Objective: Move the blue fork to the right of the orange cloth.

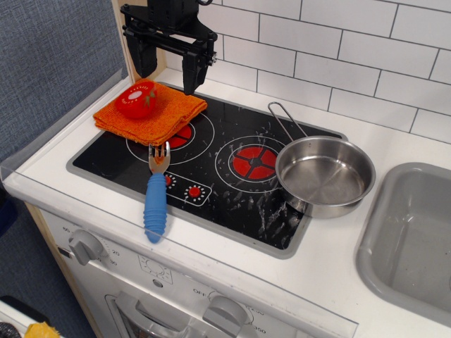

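Observation:
The blue fork (156, 201) lies at the front of the black stovetop, its ribbed blue handle towards the front edge and its silver tines pointing back, just in front of the orange cloth (153, 113). The folded orange cloth lies on the back left burner with a red toy tomato (137, 99) on it. My black gripper (168, 62) hangs open and empty above the back of the cloth, well behind and above the fork.
A steel pan (325, 174) with a thin wire handle sits on the stovetop's right side. A grey sink (416, 239) is at the far right. The right burner (254, 163) lies between cloth and pan. Oven knobs (86, 246) are below the front edge.

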